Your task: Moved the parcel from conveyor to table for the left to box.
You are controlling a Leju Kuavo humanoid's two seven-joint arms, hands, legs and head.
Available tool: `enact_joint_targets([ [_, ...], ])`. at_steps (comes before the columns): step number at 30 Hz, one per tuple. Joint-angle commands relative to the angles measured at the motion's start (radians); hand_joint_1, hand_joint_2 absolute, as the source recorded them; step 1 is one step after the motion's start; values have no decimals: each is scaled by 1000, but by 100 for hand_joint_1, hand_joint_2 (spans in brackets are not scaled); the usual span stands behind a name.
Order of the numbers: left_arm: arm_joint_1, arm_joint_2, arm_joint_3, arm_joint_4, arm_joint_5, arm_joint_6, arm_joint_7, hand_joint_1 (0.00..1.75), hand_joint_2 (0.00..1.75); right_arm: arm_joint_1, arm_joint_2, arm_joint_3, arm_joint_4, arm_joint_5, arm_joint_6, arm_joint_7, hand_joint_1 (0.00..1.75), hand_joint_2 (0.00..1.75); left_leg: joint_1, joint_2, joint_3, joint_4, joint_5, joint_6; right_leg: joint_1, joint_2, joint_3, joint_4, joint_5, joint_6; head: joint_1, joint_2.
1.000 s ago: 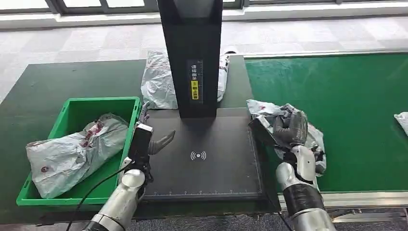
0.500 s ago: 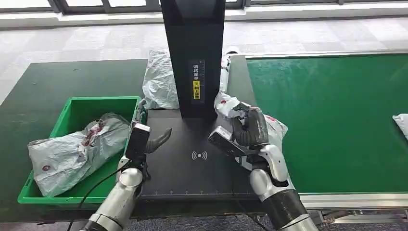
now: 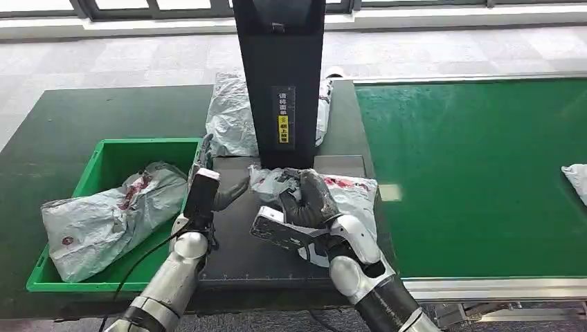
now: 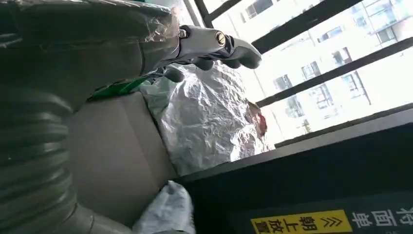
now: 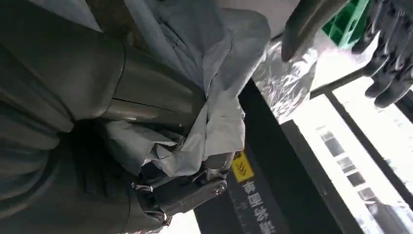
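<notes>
My right hand [image 3: 304, 202] grips a crumpled grey-white parcel [image 3: 349, 197] with red marks and holds it over the black scanner pad [image 3: 235, 259], just in front of the black post [image 3: 279, 76]. In the right wrist view the parcel's film [image 5: 214, 92] is bunched between the fingers [image 5: 185, 190]. My left hand [image 3: 211, 192] hovers at the pad's left edge beside the green box [image 3: 149, 143], holding nothing, thumb stretched toward the parcel. Its fingers [image 4: 214, 44] are spread in the left wrist view, and a corner of the parcel [image 4: 168, 209] lies near.
The green box holds another grey parcel [image 3: 104, 221]. A third parcel [image 3: 232, 117] lies on the dark table [image 3: 104, 114] behind the post. The green conveyor [image 3: 477, 173] runs to the right, with one more parcel [image 3: 578, 176] at its far right edge.
My right hand has carried the parcel leftward off the conveyor onto the scanner pad, close to my left hand. The left hand has barely moved.
</notes>
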Motion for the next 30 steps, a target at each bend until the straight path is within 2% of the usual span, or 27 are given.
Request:
enact_joint_targets([
  [1, -96, -3, -52, 108, -7, -21, 17, 0, 175, -72, -50, 175, 152, -43, 137, 17, 175, 175, 0, -1, 2, 0, 0, 1, 0, 3, 2, -1, 0, 0, 0, 0],
  [2, -114, -16, -58, 129, -2, -18, 16, 0, 175, -60, -54, 215, 187, -26, 198, 59, 0, 175, 0, -1, 2, 0, 0, 0, 0, 2, 2, -1, 0, 0, 0, 0],
  [14, -102, -9, -54, 113, 8, -13, 10, 0, 175, -63, -57, 203, 204, -16, 190, 79, 0, 175, 1, -3, 4, -1, 0, 0, 0, 2, 4, -3, 0, 0, 0, 0],
  [19, -57, -1, -44, 60, 22, -22, 8, 0, 175, -28, -63, 82, 108, -13, 63, 78, 0, 175, 0, -2, 3, -1, 0, 0, 0, 2, 3, -2, 0, 0, 0, 0],
  [21, -45, 9, -57, 58, -3, -30, 15, 0, 175, -10, -67, 28, 50, -19, 11, 45, 0, 175, 0, -2, 3, -1, -1, 0, 0, 2, 3, -2, 0, 0, 0, 0],
  [27, -48, 28, -66, 72, -45, -87, 3, 0, 175, 66, -67, -140, -115, -277, -152, -240, 0, 175, 0, -3, 1, 0, 0, 0, -1, 0, 2, -1, 0, 0, 0, 0],
  [29, -49, 27, -64, 79, -46, -95, 3, 0, 175, 72, -71, -151, -124, -295, -164, -259, 0, 175, 0, -5, 2, 0, 0, 0, 0, -1, 3, -2, -1, 0, 0, 0],
  [30, -52, 25, -66, 92, -47, -104, 0, 0, 175, 87, -50, -192, -140, -374, -191, -317, 0, 175, 0, -3, 1, 0, 0, 0, 0, 0, 2, -1, 0, 0, 0, 0],
])
